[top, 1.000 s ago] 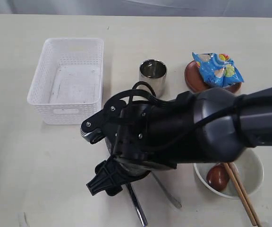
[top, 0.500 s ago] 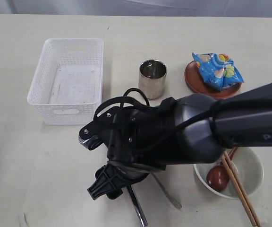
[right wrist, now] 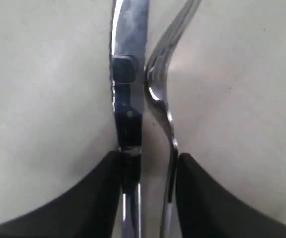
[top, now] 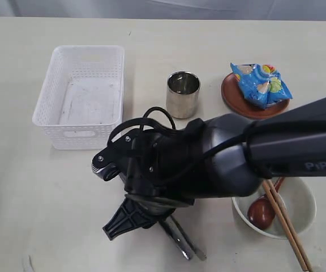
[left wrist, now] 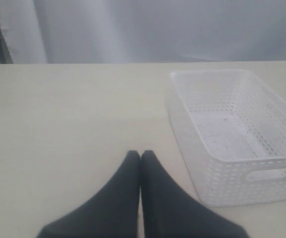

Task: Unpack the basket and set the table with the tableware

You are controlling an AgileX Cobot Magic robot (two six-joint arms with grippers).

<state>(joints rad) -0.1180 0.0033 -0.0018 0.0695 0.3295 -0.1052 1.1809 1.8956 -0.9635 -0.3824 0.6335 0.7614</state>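
Down on table [top: 27,198], closing on knife [right wrist: 128,74] and fork [right wrist: 158,94] together with right gripper [right wrist: 150,156]; stiff, slippery steel, best grabbed mid-handle.

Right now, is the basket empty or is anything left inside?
Empty. The basket shows only bare white floor in the exterior and left wrist views.

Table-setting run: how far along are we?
Done: basket empty; cup, plate, bowl with spoon and chopsticks are out on the table. In hand: nothing yet; right gripper is closing on knife and fork together. Remaining: placing those two.
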